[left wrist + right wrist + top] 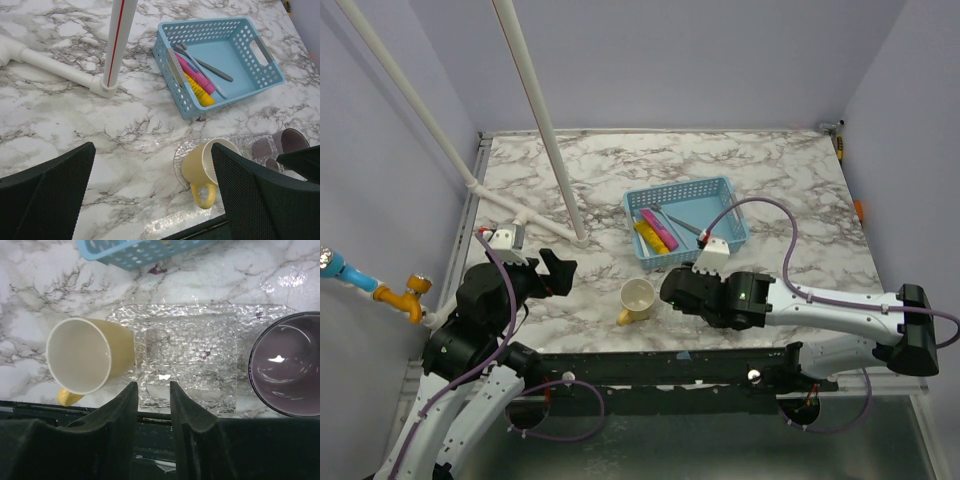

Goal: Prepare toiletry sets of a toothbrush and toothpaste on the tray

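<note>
A pink tube [197,77] and a yellow tube [200,94] lie side by side in the blue basket [220,22], along its left wall. Beside them in the basket rest a grey brush [215,71] and a pale blue brush [218,91]. The clear glass tray [190,340] sits near the table's front edge. My right gripper [151,386] hovers over the tray's near edge, its fingers a narrow gap apart with nothing between them. My left gripper [152,200] stands wide open and empty, left of the tray. In the top view the tubes [658,234] show in the basket [740,215].
A yellow mug [85,360] stands on the tray's left end and a translucent purple mug [287,365] at its right end. A white pipe frame [117,45] rises from the table left of the basket. The table's front edge runs just below the tray.
</note>
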You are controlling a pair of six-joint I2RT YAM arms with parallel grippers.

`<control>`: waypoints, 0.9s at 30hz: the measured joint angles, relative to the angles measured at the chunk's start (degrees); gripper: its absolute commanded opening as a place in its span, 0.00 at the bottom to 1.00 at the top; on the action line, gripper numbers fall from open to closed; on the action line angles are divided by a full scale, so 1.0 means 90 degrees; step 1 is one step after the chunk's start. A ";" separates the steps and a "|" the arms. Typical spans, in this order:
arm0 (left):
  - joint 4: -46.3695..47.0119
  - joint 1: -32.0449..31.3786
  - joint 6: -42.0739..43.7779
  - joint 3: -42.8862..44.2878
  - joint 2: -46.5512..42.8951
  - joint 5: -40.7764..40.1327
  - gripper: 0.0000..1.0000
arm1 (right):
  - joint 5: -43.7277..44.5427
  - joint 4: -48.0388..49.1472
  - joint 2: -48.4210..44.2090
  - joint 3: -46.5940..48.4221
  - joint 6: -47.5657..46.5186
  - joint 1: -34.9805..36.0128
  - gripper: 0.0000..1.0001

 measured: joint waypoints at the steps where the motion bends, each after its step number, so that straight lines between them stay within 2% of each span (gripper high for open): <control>1: 0.0000 0.0000 -0.0002 0.0000 0.0000 0.0000 0.99 | 0.0032 -0.0075 0.0029 0.0129 -0.0053 0.0005 0.37; 5: 0.0000 0.0000 0.0000 0.0000 0.0002 0.0000 0.99 | 0.0262 -0.0415 0.0437 0.1020 -0.0452 0.0010 0.42; 11: 0.0000 0.0000 -0.0002 0.0000 0.0022 -0.0024 0.99 | 0.0525 -0.0539 0.1022 0.1836 -0.1292 -0.0138 0.43; 20: 0.0000 0.0000 0.0000 0.0000 0.0041 -0.0104 0.99 | 0.0238 -0.0070 0.1413 0.2193 -0.2960 -0.1290 0.43; 27: 0.0000 0.0029 0.0000 0.0000 0.0129 -0.0104 0.99 | -0.0590 0.0668 0.1940 0.2234 -0.4133 -0.2152 0.43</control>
